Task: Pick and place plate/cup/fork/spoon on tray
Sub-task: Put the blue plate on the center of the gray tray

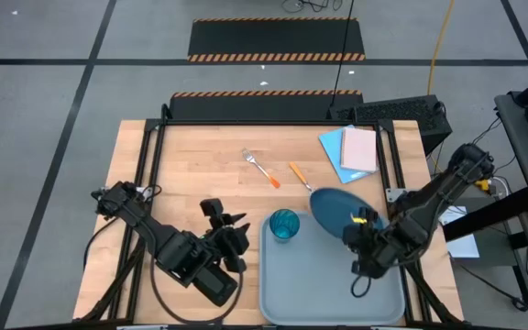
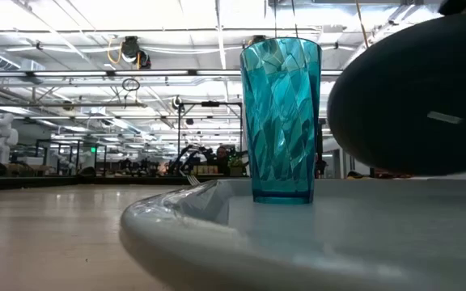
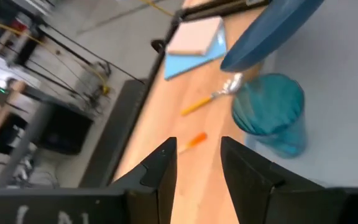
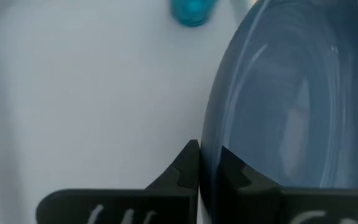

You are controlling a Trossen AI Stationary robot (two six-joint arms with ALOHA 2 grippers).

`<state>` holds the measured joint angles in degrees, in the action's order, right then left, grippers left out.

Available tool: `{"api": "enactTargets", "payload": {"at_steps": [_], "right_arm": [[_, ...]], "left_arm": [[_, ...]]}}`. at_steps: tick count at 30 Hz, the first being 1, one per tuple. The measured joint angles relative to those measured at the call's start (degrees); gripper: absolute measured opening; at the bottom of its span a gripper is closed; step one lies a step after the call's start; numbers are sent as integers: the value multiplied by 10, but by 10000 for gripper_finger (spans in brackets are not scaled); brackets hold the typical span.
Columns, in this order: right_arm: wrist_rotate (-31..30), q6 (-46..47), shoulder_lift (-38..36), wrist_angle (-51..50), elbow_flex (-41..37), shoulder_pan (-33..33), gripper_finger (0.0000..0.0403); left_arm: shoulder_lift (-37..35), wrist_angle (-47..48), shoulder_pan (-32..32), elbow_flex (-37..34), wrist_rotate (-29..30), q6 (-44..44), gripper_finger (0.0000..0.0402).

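Two hands: right hand (image 4: 201, 163) pinching plate (image 1: 339, 209) rim, lower flat onto tray (image 1: 312, 284) w/o hitting cup (image 1: 284, 224); left hand (image 3: 197, 162) spread, empty.

Cup (image 1: 284, 225) upright on tray (image 1: 319, 280); right pincer (image 1: 359, 225) grips plate (image 1: 342, 208).

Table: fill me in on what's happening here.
The right gripper is shut on the rim of the plate, holding it tilted over the tray's far edge. The cup stands upright in the tray's corner; the open left gripper is beside it. The fork and spoon lie on the table.
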<state>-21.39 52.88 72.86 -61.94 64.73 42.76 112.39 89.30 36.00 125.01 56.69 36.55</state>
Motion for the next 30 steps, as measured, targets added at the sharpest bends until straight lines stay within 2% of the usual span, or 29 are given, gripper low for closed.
{"api": "enactTargets", "payload": {"at_steps": [5,9,21,30], "right_arm": [[18,33,25,58,0,34,4],[20,37,56,99,0,51,4],[80,64,123,184,0,62,4],[82,62,134,214,0,61,4]], "left_arm": [[0,2,1,-43,-22,52,119],[1,7,-1,-63,-27,52,119],[1,7,-4,-64,-28,59,119],[1,7,-4,-64,-28,58,119]]}}
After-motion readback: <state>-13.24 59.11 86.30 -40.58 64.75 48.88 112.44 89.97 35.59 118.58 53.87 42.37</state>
